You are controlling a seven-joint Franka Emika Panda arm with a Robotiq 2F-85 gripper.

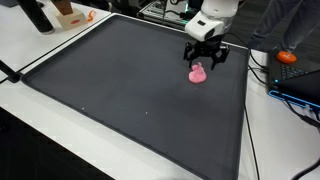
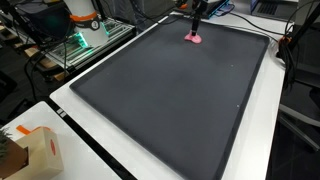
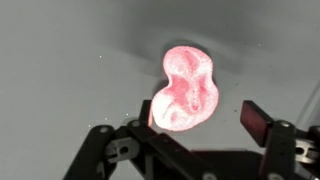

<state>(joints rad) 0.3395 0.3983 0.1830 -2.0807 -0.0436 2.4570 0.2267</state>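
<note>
In an exterior view, a tan box (image 1: 68, 14) stands at the far left of the white desk (image 1: 40, 45), beside the dark mat (image 1: 120, 95). Near the mat's far right edge lies the pink toy (image 1: 198, 74). The hand (image 1: 204, 62) is just above it, fingers spread wide to either side and gripping nothing; an orange object (image 1: 288, 57) sits further right.

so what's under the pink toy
The pink toy lies on the dark mat; the patch right beneath it is covered from view. The pincer hangs open just above it.
</note>
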